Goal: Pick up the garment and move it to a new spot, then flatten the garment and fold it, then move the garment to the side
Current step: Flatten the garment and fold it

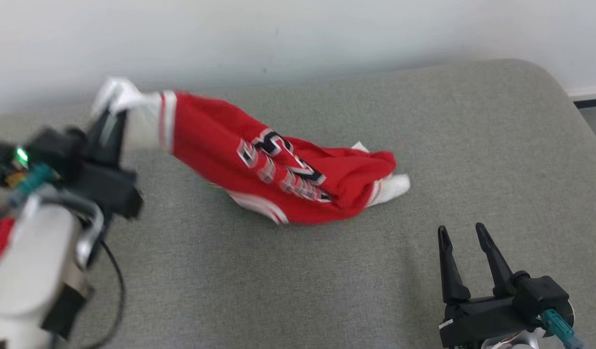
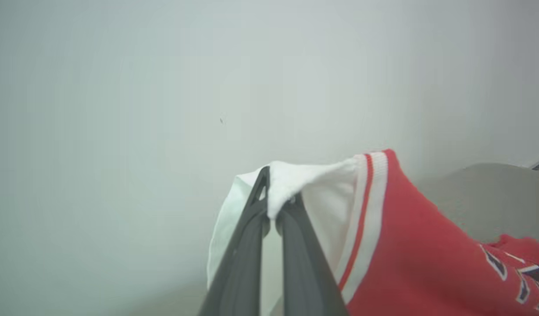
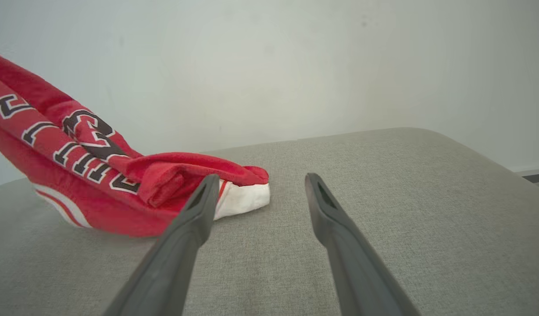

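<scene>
The left pincer [image 2: 276, 206] is clamped tight on a thin pinch of white sleeve fabric, with nothing else between its fingers. From that hold the garment [image 1: 278, 169] hangs stretched and slanting down to the grey cushion [image 1: 327, 281], where its far end lies bunched. The right pincer [image 1: 465, 232] stands spread wide and empty, near that bunched end but apart from it.

The grip looks small, so drag from the trailing end on the rough upholstery could pull the sleeve free. The bundle may also land twisted, making flattening harder.
</scene>
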Motion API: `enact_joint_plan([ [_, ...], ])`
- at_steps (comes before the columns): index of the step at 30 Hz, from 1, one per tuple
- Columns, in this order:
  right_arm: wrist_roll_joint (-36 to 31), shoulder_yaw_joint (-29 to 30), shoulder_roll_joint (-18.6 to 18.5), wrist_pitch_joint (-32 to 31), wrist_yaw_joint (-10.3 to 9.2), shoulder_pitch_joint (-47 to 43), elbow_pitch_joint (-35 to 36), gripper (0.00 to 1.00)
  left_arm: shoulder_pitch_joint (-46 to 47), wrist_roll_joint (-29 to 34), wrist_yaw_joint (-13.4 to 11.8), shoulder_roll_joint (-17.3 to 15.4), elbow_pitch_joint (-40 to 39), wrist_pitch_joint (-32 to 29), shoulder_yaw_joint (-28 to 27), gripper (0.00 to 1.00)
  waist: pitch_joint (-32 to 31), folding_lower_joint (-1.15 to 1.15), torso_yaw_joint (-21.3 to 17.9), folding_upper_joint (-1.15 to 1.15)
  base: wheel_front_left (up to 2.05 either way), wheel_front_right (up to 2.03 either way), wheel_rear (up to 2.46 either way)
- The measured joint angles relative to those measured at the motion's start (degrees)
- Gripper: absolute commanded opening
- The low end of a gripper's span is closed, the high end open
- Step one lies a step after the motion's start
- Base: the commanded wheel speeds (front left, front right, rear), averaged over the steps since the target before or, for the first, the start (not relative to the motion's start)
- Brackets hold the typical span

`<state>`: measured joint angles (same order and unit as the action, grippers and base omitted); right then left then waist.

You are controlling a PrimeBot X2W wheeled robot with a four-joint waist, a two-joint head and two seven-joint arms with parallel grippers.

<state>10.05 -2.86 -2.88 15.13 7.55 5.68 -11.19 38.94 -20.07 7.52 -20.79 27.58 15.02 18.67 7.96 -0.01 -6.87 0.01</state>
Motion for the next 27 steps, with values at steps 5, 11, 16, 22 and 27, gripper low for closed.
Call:
enact_joint_plan([
  [5, 0.6, -0.1, 0.0, 0.0, 0.00, -0.2, -0.1, 1.00, 10.0, 0.0, 0.0, -6.7, -2.4, -3.2, 0.4, 0.00, -1.2, 0.00, 0.0, -0.01, 0.00, 0.00, 0.00],
  [11, 1.5, 0.5, 0.0, 0.0, 0.00, -1.0, -0.2, 1.00, 20.7, -0.3, 0.0, -12.7, -4.5, -6.6, 2.8, 0.00, -0.9, 0.00, -1.6, 0.00, 0.00, 0.00, 0.00],
  [16, 1.6, 0.9, 0.0, 0.0, 0.00, -1.0, -0.1, 1.00, 25.5, -1.3, 0.0, -13.0, -5.8, -7.8, 5.8, 0.00, -0.4, 0.00, -2.1, 0.00, 0.00, 0.00, 0.00],
  [22, 2.1, 0.9, 0.0, 0.0, 0.00, -0.9, -0.1, 1.00, 25.4, -2.6, 0.0, -9.8, -6.5, -8.0, 10.2, 0.00, -0.1, 0.00, -2.0, 0.00, 0.00, 0.00, 0.00],
  [27, 2.5, 0.8, 0.0, 0.0, 0.00, -0.7, -0.1, 1.00, 20.1, -3.7, -0.5, -4.7, -8.7, -7.0, 13.5, 0.00, 0.2, 0.00, -1.9, 0.00, 0.00, 0.00, 0.00],
])
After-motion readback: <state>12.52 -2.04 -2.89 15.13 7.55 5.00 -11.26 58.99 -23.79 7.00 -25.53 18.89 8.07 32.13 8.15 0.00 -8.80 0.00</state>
